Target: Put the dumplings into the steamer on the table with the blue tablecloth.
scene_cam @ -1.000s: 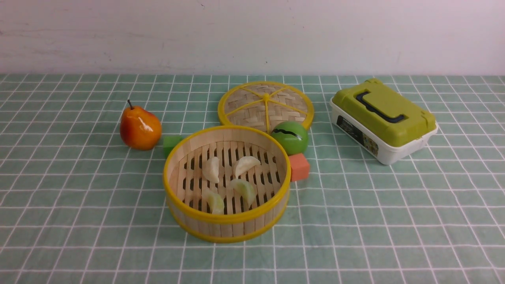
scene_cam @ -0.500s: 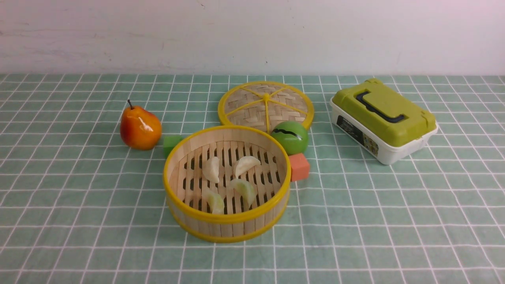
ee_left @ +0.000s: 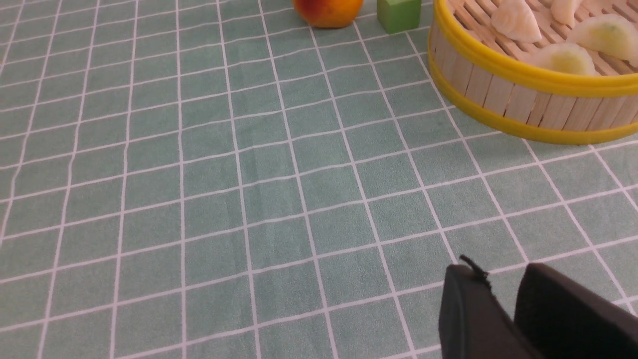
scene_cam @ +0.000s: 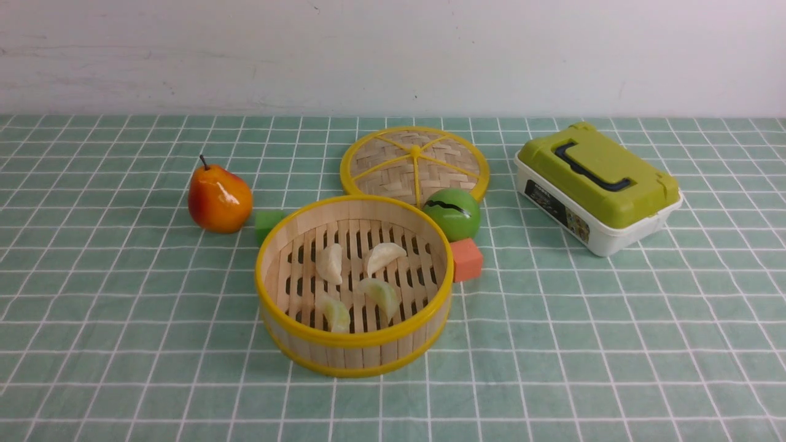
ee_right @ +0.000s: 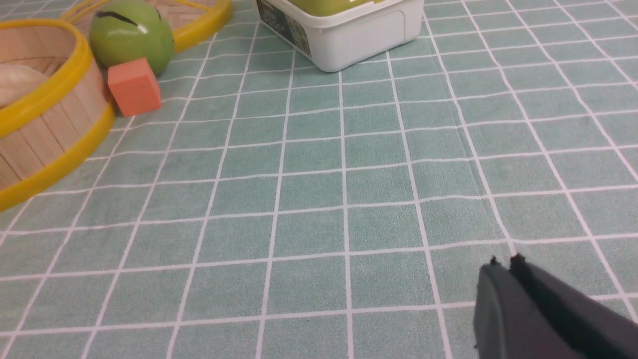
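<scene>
The steamer (scene_cam: 354, 341) stands in the middle of the table on the blue tablecloth (scene_cam: 614, 337). Several dumplings lie on its slatted floor: two whitish ones (scene_cam: 330, 263) (scene_cam: 384, 256) and two pale green ones (scene_cam: 381, 296) (scene_cam: 336, 313). Neither arm shows in the front view. In the left wrist view, my left gripper (ee_left: 500, 271) hovers over bare cloth, apart from the steamer (ee_left: 503, 94), open by a narrow gap with nothing between its fingers. In the right wrist view, my right gripper (ee_right: 505, 262) is shut and empty over the cloth, well away from the steamer (ee_right: 45, 129).
Behind the steamer lies its flat woven lid (scene_cam: 414, 162). A green ball (scene_cam: 453, 213) and an orange cube (scene_cam: 466, 259) sit at the steamer's right. A green cube (scene_cam: 266, 222) and a pear (scene_cam: 219, 199) sit at its left. A green-lidded white box (scene_cam: 599, 184) stands at the right.
</scene>
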### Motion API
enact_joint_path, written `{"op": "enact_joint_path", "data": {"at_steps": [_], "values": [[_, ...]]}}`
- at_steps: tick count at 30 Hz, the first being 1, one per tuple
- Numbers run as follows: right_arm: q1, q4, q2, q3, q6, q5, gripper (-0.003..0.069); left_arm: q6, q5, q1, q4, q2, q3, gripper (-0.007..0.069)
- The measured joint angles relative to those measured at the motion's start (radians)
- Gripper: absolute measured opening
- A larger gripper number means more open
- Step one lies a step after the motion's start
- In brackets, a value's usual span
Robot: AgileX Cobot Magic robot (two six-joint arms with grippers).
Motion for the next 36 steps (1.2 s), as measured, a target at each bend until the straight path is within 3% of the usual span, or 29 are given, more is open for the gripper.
{"op": "enact_joint_path", "data": {"at_steps": [2,8,13,16,26,36], "values": [[0.000,0.000,0.000,0.000,0.000,0.000,0.0013,0.000,-0.007,0.012,-0.001,-0.023,0.012,0.0147],[0.000,0.000,0.000,0.000,0.000,0.000,0.0016,0.004,-0.109,0.196,-0.044,-0.180,0.095,0.0139],[0.000,0.001,0.000,0.000,0.000,0.001,0.0023,0.007,-0.406,0.363,-0.200,-0.191,0.263,0.0004],[0.000,0.001,0.000,0.000,0.000,0.001,0.0022,0.007,-0.498,0.390,-0.234,-0.191,0.349,-0.0014],[0.000,0.001,0.000,0.000,0.000,0.001,0.0031,0.011,-0.370,0.393,-0.275,-0.191,0.378,-0.0014],[0.000,0.001,0.000,0.000,0.000,0.001,0.0043,0.063,-0.358,0.444,-0.282,-0.191,0.378,-0.0014]]}}
